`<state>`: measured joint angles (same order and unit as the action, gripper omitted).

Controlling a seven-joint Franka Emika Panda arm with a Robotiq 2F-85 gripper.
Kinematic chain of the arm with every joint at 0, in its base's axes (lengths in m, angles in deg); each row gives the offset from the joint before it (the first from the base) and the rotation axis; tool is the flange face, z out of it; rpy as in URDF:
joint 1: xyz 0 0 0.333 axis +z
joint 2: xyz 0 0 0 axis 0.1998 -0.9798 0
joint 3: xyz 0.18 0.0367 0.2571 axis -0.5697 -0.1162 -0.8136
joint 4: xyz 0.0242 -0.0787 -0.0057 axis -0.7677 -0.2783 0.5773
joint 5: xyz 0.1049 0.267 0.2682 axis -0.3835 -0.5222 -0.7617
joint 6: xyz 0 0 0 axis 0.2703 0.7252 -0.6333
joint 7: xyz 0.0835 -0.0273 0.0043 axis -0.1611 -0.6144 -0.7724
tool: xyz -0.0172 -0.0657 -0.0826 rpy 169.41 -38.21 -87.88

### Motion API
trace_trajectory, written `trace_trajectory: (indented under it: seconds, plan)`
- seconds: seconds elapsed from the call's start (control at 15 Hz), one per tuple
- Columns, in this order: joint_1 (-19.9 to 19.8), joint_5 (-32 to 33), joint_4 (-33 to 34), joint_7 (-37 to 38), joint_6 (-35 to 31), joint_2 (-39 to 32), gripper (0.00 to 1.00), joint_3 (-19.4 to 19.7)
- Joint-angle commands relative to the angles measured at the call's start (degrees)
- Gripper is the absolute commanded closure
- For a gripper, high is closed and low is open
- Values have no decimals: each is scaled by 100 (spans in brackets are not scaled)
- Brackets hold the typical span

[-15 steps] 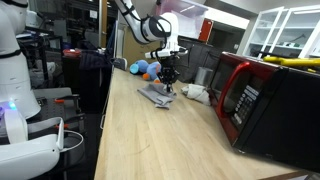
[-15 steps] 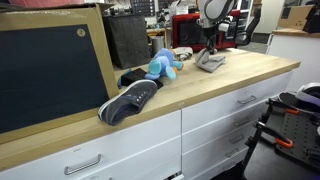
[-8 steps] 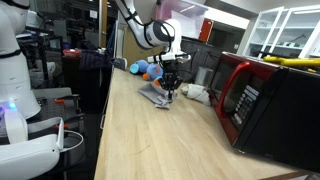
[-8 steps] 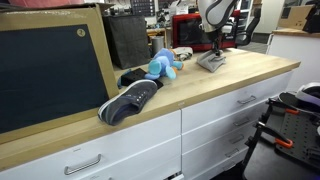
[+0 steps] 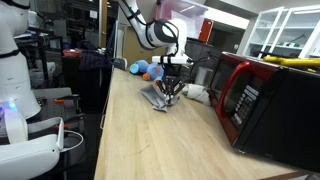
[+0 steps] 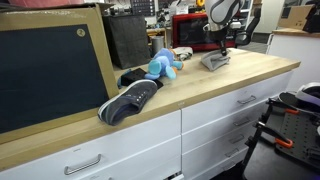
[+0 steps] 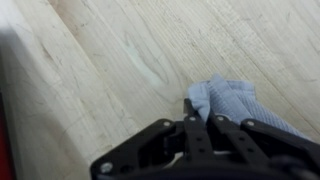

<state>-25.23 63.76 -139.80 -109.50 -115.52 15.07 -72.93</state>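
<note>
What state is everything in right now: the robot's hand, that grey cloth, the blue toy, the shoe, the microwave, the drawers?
hand: shut on the grey cloth.
grey cloth: pinched at one end, bunched, drooping toward the counter.
blue plush toy: lying on the counter, untouched.
dark shoe: lying at the counter's front edge.
microwave: door shut.
drawers: all shut.

In your wrist view, the end effector enters from the bottom edge, its black linkages drawn together. The jaws are clamped on a bunched fold of the grey-blue cloth, which spreads up and to the right of the fingertips. The light wooden bench fills the remaining frame, its grain running diagonally. A blurred red strip borders the lower left edge.
</note>
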Motion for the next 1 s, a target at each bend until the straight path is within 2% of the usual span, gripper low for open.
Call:
trace_trajectory:
  seconds: [0.0,0.33,0.4,0.47,0.73,0.93]
  plan:
    - [-229,-298,-32,-820,233,154,98,-104]
    - [-545,-1345,-66,-1996,715,411,98,-184]
    - [-573,-1487,-50,-2194,853,451,86,-160]
    - [-589,-1590,-16,-2349,1008,480,66,-125]
    - [-650,-1884,224,-2483,1583,524,37,-3]
    - [-584,-2231,298,-1917,1527,612,16,42]
